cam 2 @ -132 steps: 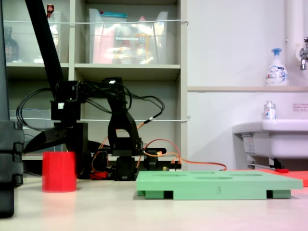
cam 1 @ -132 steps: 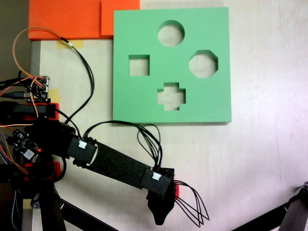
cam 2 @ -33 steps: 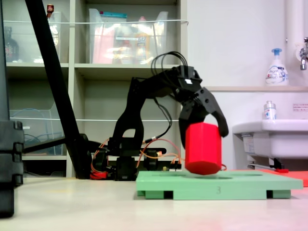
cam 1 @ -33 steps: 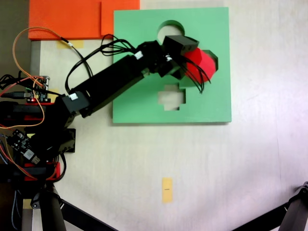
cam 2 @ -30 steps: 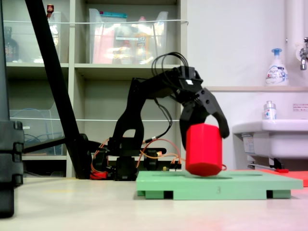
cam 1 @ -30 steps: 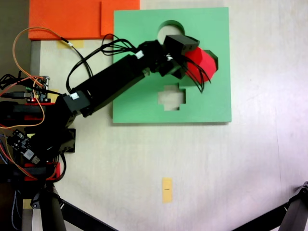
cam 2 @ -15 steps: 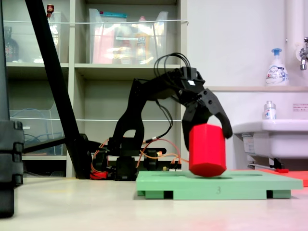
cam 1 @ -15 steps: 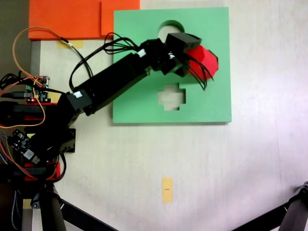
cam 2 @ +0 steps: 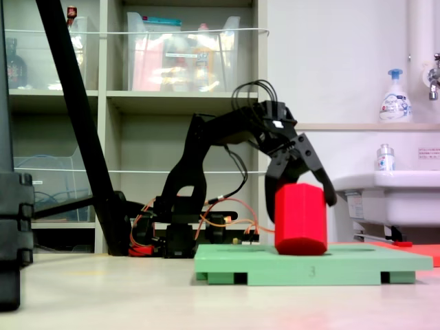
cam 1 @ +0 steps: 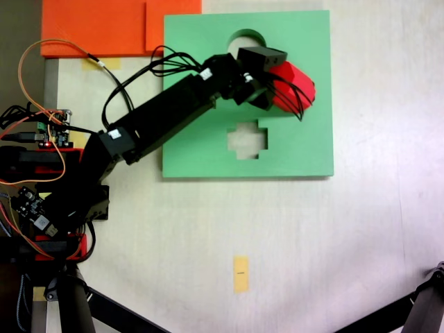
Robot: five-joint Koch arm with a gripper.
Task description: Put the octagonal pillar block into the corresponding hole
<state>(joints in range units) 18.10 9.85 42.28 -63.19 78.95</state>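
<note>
The red octagonal pillar block stands nearly upright on the right part of the green foam board. Its lower end touches the board's top. The block covers the corresponding hole in both fixed views. How deep the block sits in the hole cannot be told. My gripper is shut on the block's upper part. In a fixed view one black finger shows on the block's left side and the other on its right.
The board's round cutout and cross cutout stay uncovered; my arm crosses the board's left half. Orange foam sheets lie at the top left, and a yellow tape mark is on the table. A sink stands behind.
The gripper has lowered the red block from just above the board until its lower end meets the board, shifting slightly to the right in the side view.
</note>
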